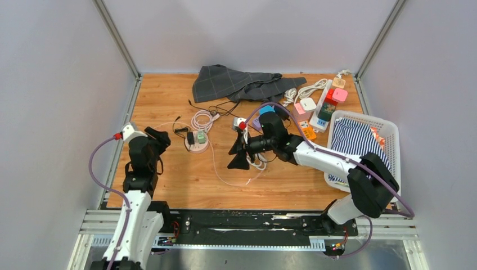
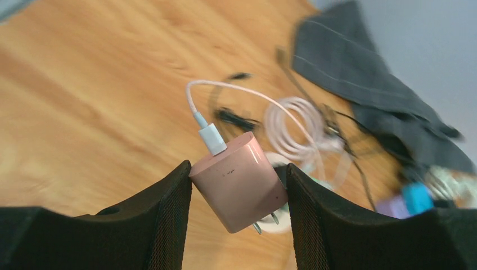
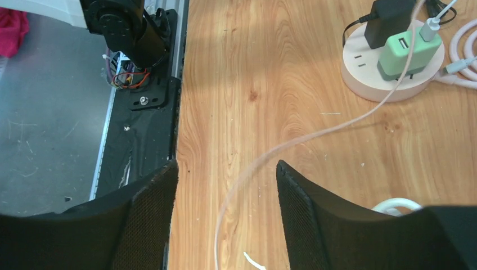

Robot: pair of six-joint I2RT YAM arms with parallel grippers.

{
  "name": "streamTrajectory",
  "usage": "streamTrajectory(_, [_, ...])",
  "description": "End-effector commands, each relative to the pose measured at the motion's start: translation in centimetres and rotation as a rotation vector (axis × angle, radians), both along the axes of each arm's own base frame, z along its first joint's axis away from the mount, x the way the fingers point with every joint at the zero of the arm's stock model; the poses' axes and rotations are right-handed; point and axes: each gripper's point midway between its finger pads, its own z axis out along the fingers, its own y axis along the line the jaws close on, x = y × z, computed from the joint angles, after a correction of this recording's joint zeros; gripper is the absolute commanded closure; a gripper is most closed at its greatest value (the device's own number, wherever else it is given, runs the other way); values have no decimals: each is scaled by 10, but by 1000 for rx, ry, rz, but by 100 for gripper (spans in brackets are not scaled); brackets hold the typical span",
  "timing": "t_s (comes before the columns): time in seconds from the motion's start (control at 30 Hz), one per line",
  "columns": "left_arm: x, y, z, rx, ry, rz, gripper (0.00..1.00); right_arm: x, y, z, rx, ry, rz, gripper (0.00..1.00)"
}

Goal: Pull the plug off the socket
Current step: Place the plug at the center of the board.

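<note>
Gripped in my left pincer [image 2: 237,169] is the pink plug [image 2: 239,188], prongs bare. Over the wooden table [image 3: 253,84] my right pincer [image 3: 225,164] hangs spread; ahead, the round socket [image 3: 360,84] carries a green charger [image 3: 408,53] and black adapter [image 3: 388,19].

The left arm [image 1: 135,216] at lower left and the right arm [image 1: 323,158] at right have white shells with black joints. A lilac cable [image 1: 93,169] loops along each, ending at a red collar [image 1: 117,135]. The black fingers [image 2: 112,239] carry mesh-textured pads [image 2: 175,225].
</note>
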Motion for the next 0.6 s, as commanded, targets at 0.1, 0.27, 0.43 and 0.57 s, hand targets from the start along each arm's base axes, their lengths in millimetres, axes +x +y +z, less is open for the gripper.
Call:
streamTrajectory(0.1, [6, 94, -70, -170, 173, 387, 100, 9, -8, 39, 48, -168, -20, 26])
streamTrajectory(0.27, [8, 119, -112, -230, 340, 535, 100, 21, -24, 52, 83, -197, -71, 25])
streamTrajectory(0.43, [14, 126, -133, -249, 474, 565, 62, 31, -37, 61, 108, -203, -107, 25])
streamTrajectory(0.57, [14, 127, -126, -245, 456, 556, 16, 36, -45, 67, 126, -209, -124, 23])
